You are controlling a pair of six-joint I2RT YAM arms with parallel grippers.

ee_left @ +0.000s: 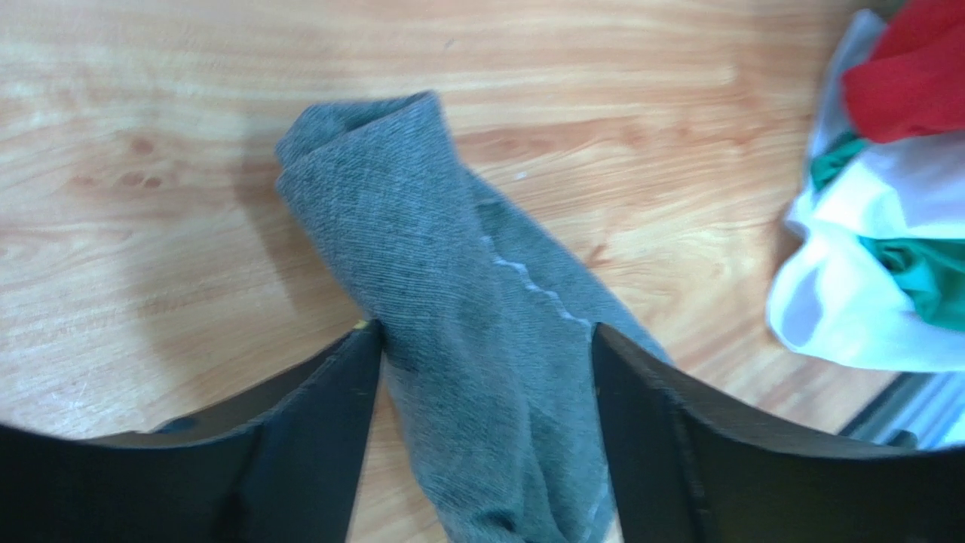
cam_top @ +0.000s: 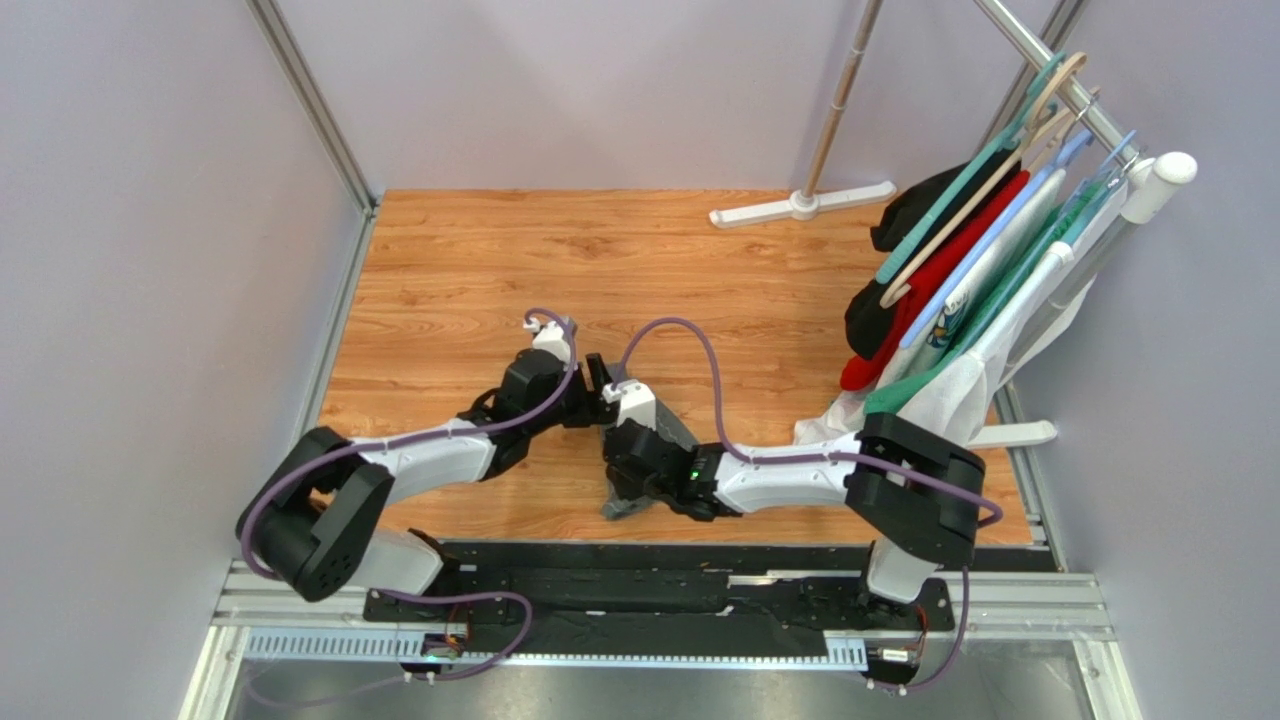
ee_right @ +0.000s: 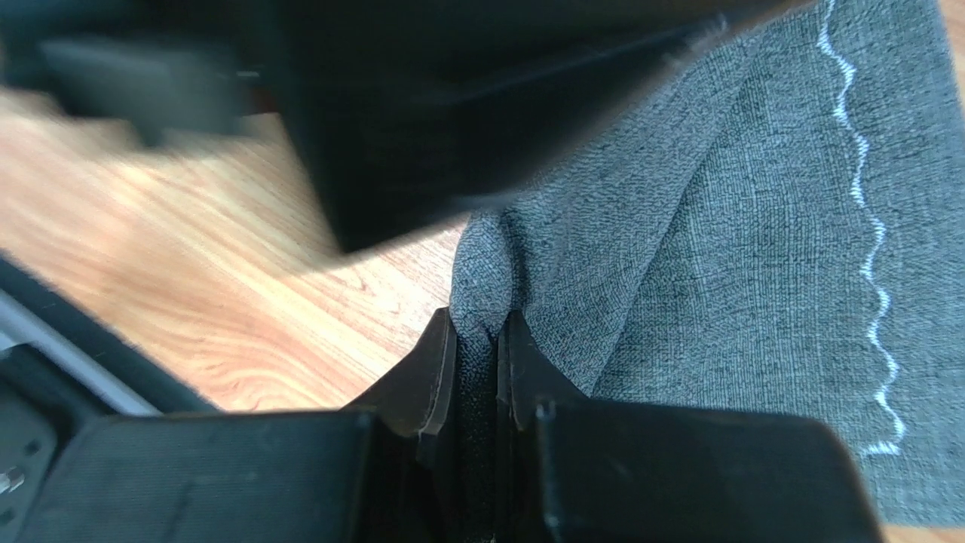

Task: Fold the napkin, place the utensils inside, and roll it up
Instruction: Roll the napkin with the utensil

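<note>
Left wrist | dark grey felt-like napkin point(ee_left: 453, 294) is seen partly folded on wooden table point(ee_left: 170, 113) | left fingers point(ee_left: 317, 441) spread astride it | right fingers point(ee_right: 436, 379) clamped on its fold | utensils unseen | rolling judged far from finished

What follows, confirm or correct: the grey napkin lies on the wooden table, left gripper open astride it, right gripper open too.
The right gripper is not open: the right wrist view shows it shut on a fold of the napkin. The rest holds: napkin on the wooden table, left gripper open astride it.
</note>
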